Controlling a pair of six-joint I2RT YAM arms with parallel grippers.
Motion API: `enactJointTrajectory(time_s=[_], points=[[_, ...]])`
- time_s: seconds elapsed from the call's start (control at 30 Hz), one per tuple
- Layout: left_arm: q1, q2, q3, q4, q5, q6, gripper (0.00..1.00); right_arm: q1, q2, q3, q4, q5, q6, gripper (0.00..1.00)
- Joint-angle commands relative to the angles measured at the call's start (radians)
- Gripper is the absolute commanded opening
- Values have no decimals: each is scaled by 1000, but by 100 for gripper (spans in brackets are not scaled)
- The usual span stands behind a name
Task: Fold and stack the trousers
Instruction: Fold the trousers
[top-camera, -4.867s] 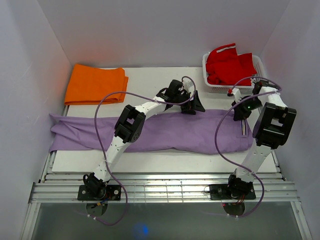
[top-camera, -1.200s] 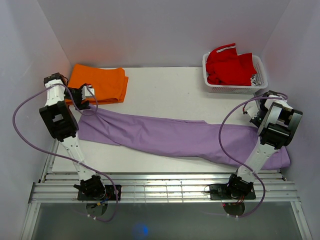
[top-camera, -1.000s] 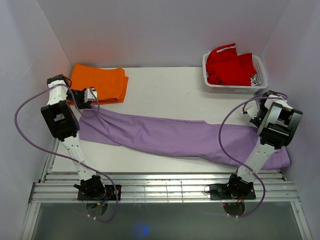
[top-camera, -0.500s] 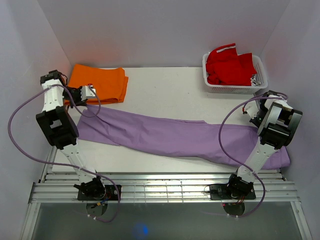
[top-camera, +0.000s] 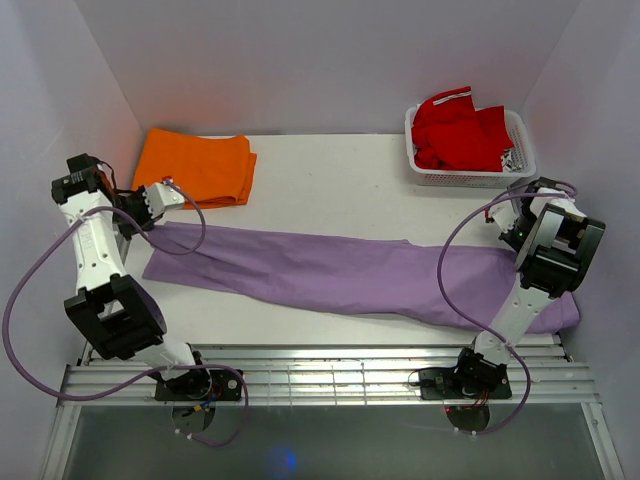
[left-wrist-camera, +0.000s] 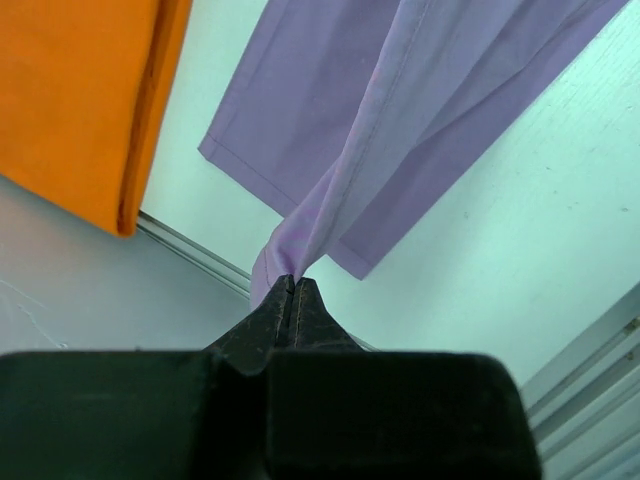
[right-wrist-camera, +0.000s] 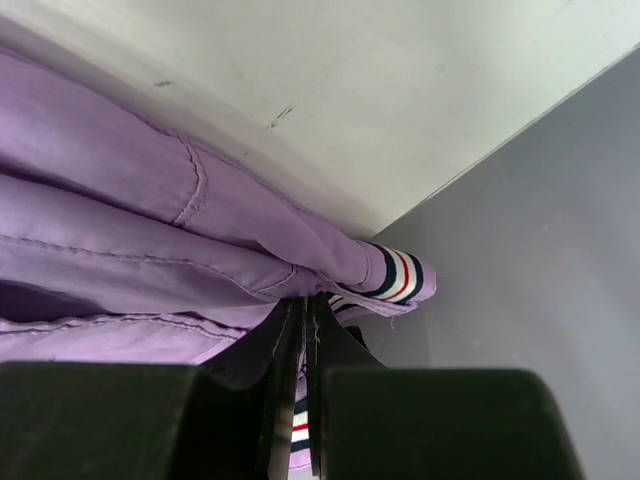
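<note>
The lilac trousers (top-camera: 340, 275) lie stretched across the white table from the left edge to the right wall. My left gripper (top-camera: 152, 212) is at their left end, shut on a pinch of leg hem that rises off the table. In the left wrist view that gripper (left-wrist-camera: 291, 282) has its tips pressed together on the trousers (left-wrist-camera: 420, 110). My right gripper (top-camera: 510, 228) is shut on the waist end by the right wall. In the right wrist view that gripper (right-wrist-camera: 308, 302) clamps the trousers (right-wrist-camera: 120, 200) beside the striped waistband (right-wrist-camera: 395, 275).
A folded orange garment (top-camera: 195, 168) lies at the back left, just beyond my left gripper, and shows as the orange garment (left-wrist-camera: 80, 100) in the left wrist view. A white basket (top-camera: 522, 160) with a red garment (top-camera: 455, 128) stands at the back right. Walls close in on both sides.
My left gripper has shut on the leg hem and lifted it, its arm swinging out to the left. The trousers' left end shifted right. The right arm moved toward the right wall.
</note>
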Motion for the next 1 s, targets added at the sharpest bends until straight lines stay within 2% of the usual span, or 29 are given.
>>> enactJointTrajectory(time_s=[0.0,0.17,0.3,0.37,0.5,0.77,0.97], points=[[29,-40,-22,-58,-32,-40,0,5,17,31,39,-67,-71,8],[49,62,0,-24,-55,-87,0,7,22,49,20,-71,-68,8],[70,223,152,-52,-53,-98,0,7,16,64,14,-67,-62,8],[85,242,187,-59,-38,-95,0,7,14,64,8,-64,-57,8],[92,175,143,-59,-49,-45,0,5,11,60,16,-71,-56,8],[131,-132,-110,-59,-56,-77,0,2,-3,64,34,-106,-75,8],[210,-260,-148,-59,-64,-49,0,2,2,75,39,-117,-77,8]])
